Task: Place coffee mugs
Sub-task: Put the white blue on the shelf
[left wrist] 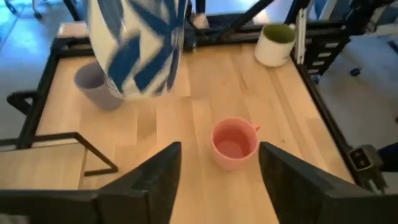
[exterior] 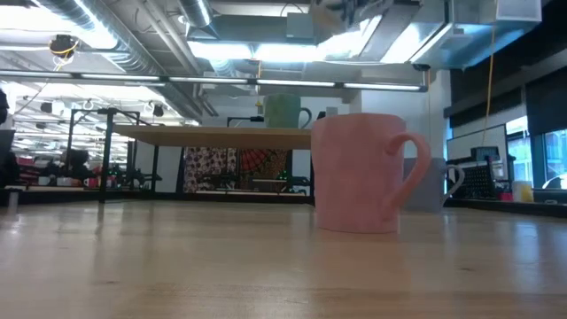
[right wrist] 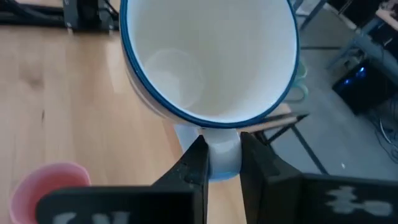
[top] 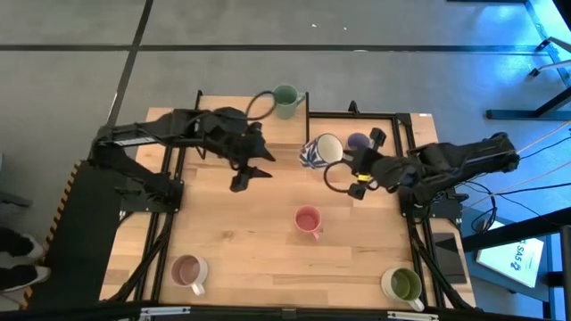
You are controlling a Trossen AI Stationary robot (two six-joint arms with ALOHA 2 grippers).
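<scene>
While the right hand [right wrist: 221, 163] pinches the handle of the white-and-blue mug [top: 319, 150] above the table's [top: 241, 245] far middle, the left hand [top: 253, 173] hangs open nearby. Bare wood surrounds the pink mug [top: 308, 219]; the beige-pink mug [top: 189, 271] and olive-lined mug [top: 402, 285] sit near the front edge.

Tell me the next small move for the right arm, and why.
Probably lower the blue-patterned mug to the table and release. The right gripper pinches its handle, holding it tipped and airborne; the left gripper is open and clear of it, so the handover looks done.
</scene>
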